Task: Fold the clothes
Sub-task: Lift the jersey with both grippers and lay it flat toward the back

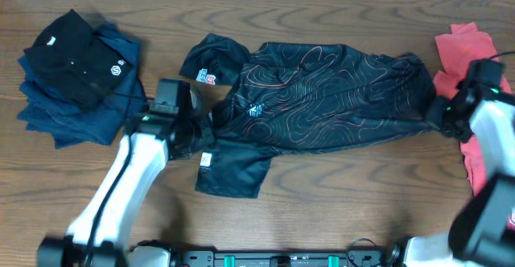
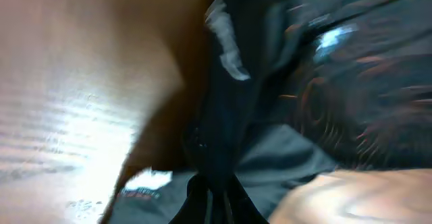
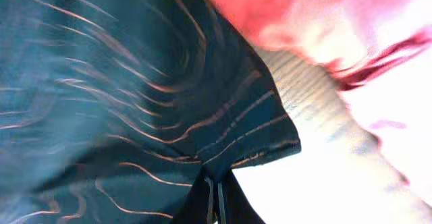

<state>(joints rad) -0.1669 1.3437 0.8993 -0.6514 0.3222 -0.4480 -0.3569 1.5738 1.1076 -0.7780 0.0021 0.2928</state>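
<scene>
A black jersey printed with thin orange contour lines lies stretched sideways across the middle of a brown wooden worktop. One short sleeve with a colourful patch points toward the far left, and another dark flap with a small white label hangs toward the near edge.

The left gripper sits at the jersey's left end, beside the blue chest logo. In the blurred left wrist view its fingers are pressed close together around a raised fold of the dark cloth.

The right gripper sits at the jersey's right end. In the right wrist view its fingers pinch the hem close to a corner of the fabric, with the cloth spreading away from them.

A coral-red shirt lies crumpled at the far right, just beside the jersey's right edge. At the far left, well apart from the jersey, a black polo with a small white logo rests on a pile of navy clothes.
</scene>
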